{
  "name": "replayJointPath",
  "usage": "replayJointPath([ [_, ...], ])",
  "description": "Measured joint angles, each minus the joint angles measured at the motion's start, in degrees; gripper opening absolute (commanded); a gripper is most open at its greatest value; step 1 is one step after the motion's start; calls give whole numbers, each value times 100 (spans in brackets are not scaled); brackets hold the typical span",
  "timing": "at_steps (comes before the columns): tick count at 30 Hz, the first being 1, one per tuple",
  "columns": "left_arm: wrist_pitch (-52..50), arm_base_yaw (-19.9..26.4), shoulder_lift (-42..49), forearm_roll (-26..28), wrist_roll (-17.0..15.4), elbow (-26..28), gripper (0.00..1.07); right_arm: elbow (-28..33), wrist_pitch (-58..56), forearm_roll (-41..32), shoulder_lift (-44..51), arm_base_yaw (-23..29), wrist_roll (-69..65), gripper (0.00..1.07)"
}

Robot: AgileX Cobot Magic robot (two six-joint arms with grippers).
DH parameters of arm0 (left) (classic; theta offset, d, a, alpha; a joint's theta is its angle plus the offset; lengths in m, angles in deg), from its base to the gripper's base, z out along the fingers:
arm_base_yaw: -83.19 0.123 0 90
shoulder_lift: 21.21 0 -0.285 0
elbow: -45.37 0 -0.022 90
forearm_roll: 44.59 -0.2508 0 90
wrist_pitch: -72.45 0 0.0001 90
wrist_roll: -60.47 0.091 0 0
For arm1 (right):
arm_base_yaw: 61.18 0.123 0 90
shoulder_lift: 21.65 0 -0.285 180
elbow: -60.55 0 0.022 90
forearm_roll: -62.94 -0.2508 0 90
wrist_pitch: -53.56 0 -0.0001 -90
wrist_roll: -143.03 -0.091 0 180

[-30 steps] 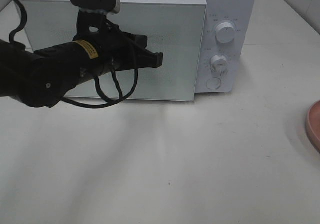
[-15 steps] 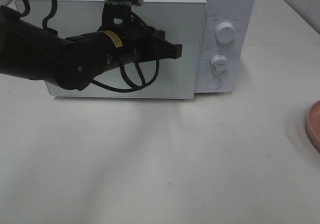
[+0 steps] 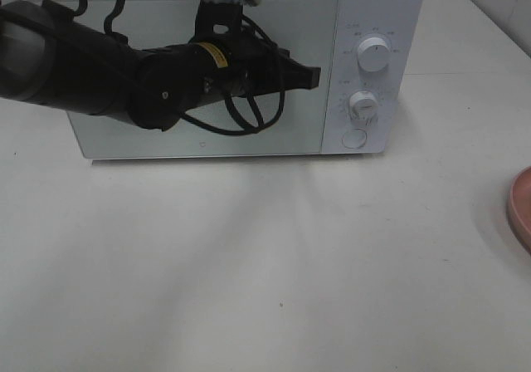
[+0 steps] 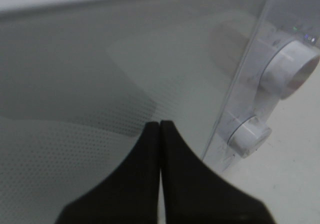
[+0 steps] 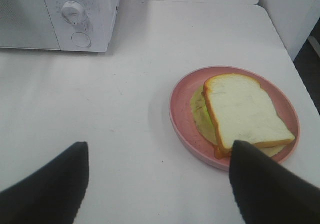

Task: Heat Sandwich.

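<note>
Against microwave [image 3: 249, 65], door [image 3: 199, 77] now shut, left gripper [image 3: 311, 77] advanced

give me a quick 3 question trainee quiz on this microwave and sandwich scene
1. True or false: the microwave door is shut.
2. Where is the sandwich? A) inside the microwave B) on the pink plate C) in the right pincer
3. Fill in: the left pincer, in front of the door, is ____ (open or shut).

Key:
1. True; the door sits flush with the knob panel.
2. B; it lies on the plate, with the right pincer open above the table and holding nothing.
3. Shut; its fingers are pressed together.
</note>
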Motion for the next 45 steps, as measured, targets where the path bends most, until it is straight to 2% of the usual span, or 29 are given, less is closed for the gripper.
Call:
replayJointPath([
  [21, 372, 0, 23, 109, 120, 74, 0, 0, 0, 0, 0, 0, 0, 75],
  [27, 344, -6, 160, 252, 223, -126, 0, 0, 0, 0, 0, 0, 0, 75],
  [31, 304, -155, 453, 275, 258, -561, 0, 0, 0, 0, 0, 0, 0, 75],
  [34, 315, -206, 556, 275, 258, -665, 0, 0, 0, 0, 0, 0, 0, 75],
  [45, 859, -355, 1169, 275, 258, -1169, 0, 0, 0, 0, 0, 0, -6, 75],
])
